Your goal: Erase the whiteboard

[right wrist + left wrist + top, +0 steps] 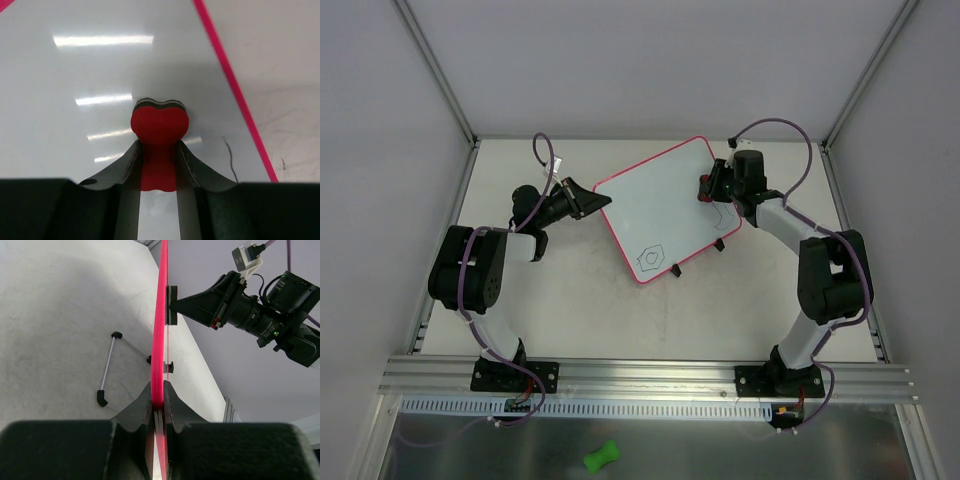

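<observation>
Mid-counter [570, 310], toward 12 o'clock, the whiteboard [660, 205] sits rotated, one corner pointing to 6 o'clock, where most room lies. The left end effector [157, 401] is clamped on its pink frame at 9 o'clock. The right end effector [158, 146] grips a red eraser [160, 124] against the board near 3 o'clock.

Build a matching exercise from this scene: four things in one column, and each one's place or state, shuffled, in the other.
1. left gripper
2. right gripper
3. hexagon doodle
4. green object

A. shut on the red eraser
B. by the near corner of the whiteboard
C. in front of the metal rail
D. shut on the pink frame

Pairs: 1-D, 2-A, 3-B, 4-C.
</observation>
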`<action>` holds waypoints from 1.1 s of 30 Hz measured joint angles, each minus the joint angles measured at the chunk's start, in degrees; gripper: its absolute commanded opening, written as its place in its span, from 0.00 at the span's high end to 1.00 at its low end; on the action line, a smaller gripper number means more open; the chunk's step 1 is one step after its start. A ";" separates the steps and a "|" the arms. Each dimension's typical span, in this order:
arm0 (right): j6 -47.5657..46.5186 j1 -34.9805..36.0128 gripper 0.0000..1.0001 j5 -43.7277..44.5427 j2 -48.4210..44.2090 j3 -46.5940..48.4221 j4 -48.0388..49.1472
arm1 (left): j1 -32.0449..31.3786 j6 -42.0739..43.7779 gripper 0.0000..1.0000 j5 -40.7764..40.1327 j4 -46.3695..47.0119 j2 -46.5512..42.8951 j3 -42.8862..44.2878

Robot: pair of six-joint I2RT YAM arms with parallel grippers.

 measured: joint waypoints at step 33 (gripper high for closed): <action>8.02 -6.10 1.00 -0.61 9.49 20.74 -18.10 | -0.02 0.04 1.00 0.44 0.11 -0.04 0.00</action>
